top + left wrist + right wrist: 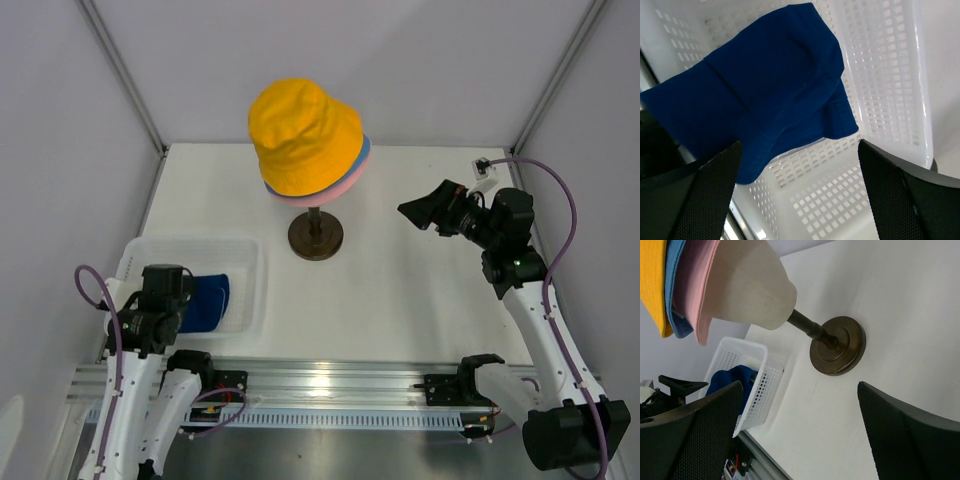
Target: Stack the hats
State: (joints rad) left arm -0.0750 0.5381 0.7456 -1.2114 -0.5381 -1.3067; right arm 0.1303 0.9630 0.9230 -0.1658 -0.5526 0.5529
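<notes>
Three hats sit stacked on the beige head form point(752, 285). The yellow hat point(305, 135) is on top, and the brims of the light blue hat point(364, 152) and the pink hat point(342, 184) show under it. The dark navy hat point(208, 302) lies crumpled in the white tray point(245, 250), filling the upper left of the left wrist view point(755, 90). My left gripper point(799, 165) hangs open over the tray just short of that hat, touching nothing. My right gripper point(425, 210) is open in the air right of the stand, empty, pointing at the stand's base point(837, 345).
The head form stands on a dark brown round base point(316, 238) at mid-table. The perforated tray wall point(890, 75) rises right of the navy hat. A metal rail point(320, 385) runs along the near edge. Grey walls close in the sides and back.
</notes>
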